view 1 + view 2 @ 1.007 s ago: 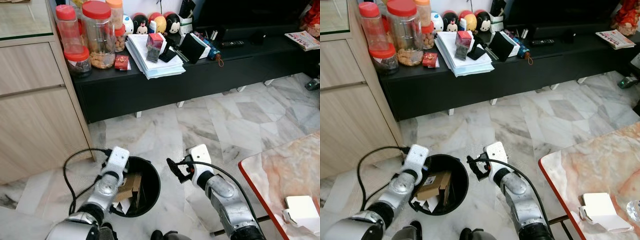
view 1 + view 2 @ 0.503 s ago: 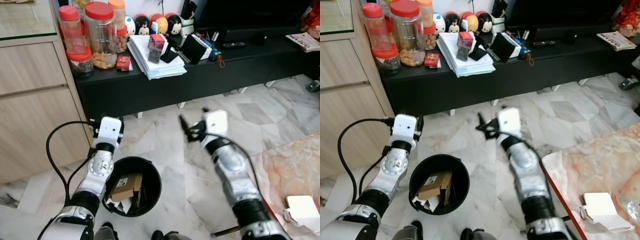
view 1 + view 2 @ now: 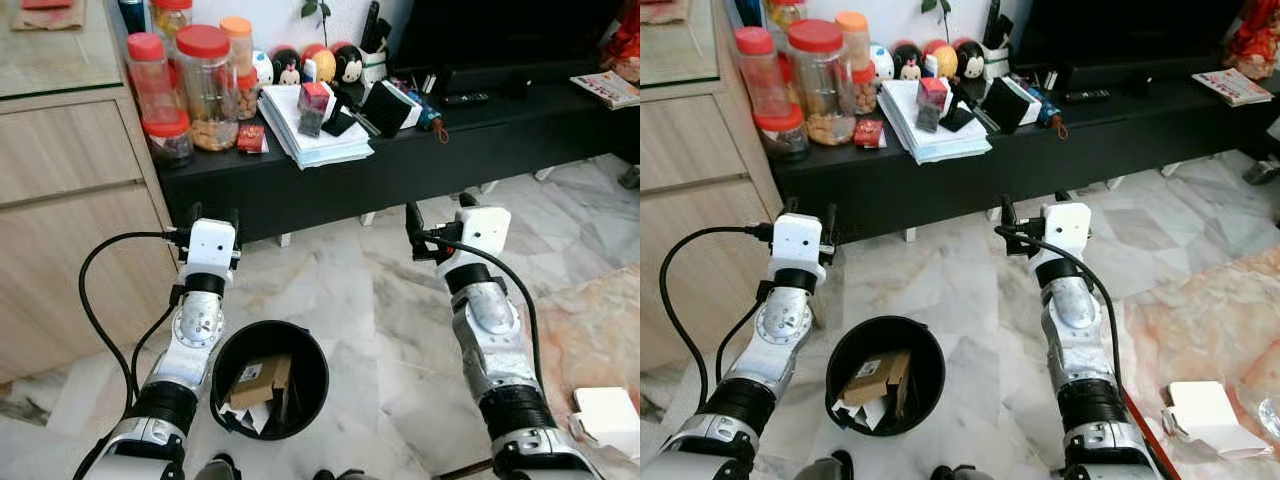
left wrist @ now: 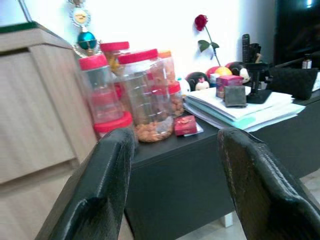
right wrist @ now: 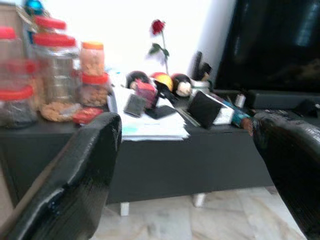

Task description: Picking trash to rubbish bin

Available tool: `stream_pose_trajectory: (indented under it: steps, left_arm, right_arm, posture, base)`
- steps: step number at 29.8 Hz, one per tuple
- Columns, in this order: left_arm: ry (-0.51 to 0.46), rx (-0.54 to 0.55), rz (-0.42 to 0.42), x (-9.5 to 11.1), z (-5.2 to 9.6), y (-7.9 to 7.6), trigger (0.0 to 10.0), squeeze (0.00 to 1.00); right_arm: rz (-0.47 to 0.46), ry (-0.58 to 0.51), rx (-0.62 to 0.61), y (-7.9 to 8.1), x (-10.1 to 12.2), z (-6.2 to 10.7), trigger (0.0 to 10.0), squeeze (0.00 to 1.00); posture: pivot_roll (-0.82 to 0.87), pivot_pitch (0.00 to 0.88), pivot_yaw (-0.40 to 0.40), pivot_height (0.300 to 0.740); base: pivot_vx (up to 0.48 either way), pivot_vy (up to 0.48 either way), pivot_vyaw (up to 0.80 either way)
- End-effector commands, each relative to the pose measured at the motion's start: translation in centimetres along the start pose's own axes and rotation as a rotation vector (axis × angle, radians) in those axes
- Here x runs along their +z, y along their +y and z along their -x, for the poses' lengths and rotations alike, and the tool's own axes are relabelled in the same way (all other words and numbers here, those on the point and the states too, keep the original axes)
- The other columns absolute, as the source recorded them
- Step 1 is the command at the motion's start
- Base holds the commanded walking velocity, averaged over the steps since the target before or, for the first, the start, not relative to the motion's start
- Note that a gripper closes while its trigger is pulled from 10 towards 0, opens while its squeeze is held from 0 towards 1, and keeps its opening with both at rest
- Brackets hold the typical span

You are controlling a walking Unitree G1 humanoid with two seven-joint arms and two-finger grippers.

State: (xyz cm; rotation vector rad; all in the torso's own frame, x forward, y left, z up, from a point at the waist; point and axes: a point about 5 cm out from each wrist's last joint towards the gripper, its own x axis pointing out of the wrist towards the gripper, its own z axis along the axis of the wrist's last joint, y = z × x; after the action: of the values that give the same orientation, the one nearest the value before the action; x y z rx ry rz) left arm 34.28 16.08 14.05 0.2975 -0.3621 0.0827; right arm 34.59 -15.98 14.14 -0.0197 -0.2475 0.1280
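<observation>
Above bin [image 3: 268, 380] rim | left claw [image 3: 206, 217], right claw [image 3: 436, 215] spread

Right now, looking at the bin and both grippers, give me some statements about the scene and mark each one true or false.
1. The black bin holds cardboard. True.
2. The left gripper grips a jar. False: its fingers stand open, holding nothing.
3. The right gripper is open. True.
4. The bin stands on the black cabinet. False: it stands on the marble floor.
5. Red-lidded jars stand on the cabinet. True.
</observation>
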Motion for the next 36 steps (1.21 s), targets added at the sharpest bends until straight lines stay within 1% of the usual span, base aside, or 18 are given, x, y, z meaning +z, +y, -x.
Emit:
stream_pose_trajectory:
  steps: [1,6,8,10,14,21,27,28,32,36]
  left_arm:
    - [0.025,-0.008,0.010,-0.6,0.6,-0.1,10.0,0.00]
    - [0.039,-0.017,0.011,-0.7,0.8,-0.1,10.0,0.00]
    - [0.049,-0.008,0.033,-0.6,0.8,-0.7,10.0,0.00]
    - [0.047,-0.019,0.037,-0.5,0.8,-1.2,10.0,0.00]
    - [0.044,-0.035,0.043,-0.4,0.8,-1.7,10.0,0.00]
    - [0.051,-0.030,0.052,-0.5,1.0,-1.8,10.0,0.00]
    - [0.045,-0.038,0.066,-0.4,1.0,-2.0,10.0,0.00]
    - [0.044,-0.040,0.065,-0.3,0.9,-2.2,10.0,0.00]
    - [0.041,-0.043,0.064,-0.1,0.7,-2.4,10.0,0.00]
    - [0.037,-0.038,0.064,0.1,0.6,-2.4,10.0,0.00]
  right_arm:
    - [-0.002,0.001,-0.016,-0.3,-0.4,0.4,10.0,0.00]
    - [-0.019,-0.007,-0.043,-0.3,-0.4,0.5,10.0,0.00]
    - [-0.024,-0.005,-0.027,-0.2,-0.6,0.5,10.0,0.00]
    - [-0.023,-0.009,-0.026,-0.3,-0.5,0.4,10.0,0.00]
    - [-0.021,-0.011,-0.033,-0.5,-0.4,0.3,10.0,0.00]
    - [-0.027,-0.002,-0.030,-0.3,-0.8,0.4,10.0,0.00]
    - [-0.031,-0.004,-0.017,0.1,-0.7,0.2,10.0,0.00]
    - [-0.033,-0.009,-0.003,0.4,-0.6,0.0,10.0,0.00]
    - [-0.040,-0.014,-0.003,0.5,-0.5,-0.1,10.0,0.00]
    - [-0.045,-0.013,-0.004,0.6,-0.5,-0.1,10.0,0.00]
  posture:
    - [0.10,0.065,-0.130,0.740]
    - [0.10,0.066,-0.127,0.740]
    - [0.10,0.054,-0.137,0.740]
    - [0.10,0.049,-0.139,0.740]
    - [0.10,0.041,-0.143,0.740]
    - [0.10,0.031,-0.150,0.740]
    - [0.10,0.028,-0.151,0.740]
    - [0.10,0.031,-0.155,0.740]
    - [0.11,0.057,-0.164,0.740]
    - [0.11,0.063,-0.165,0.740]
  base:
    - [0.000,0.000,0.00]
    - [0.000,0.000,0.00]
    - [0.000,0.000,0.00]
    - [0.000,0.000,0.00]
    - [0.000,0.000,0.00]
    - [0.000,0.000,0.00]
    - [0.000,0.000,0.00]
    - [0.000,0.000,0.00]
    - [0.000,0.000,0.00]
    - [0.000,0.000,0.00]
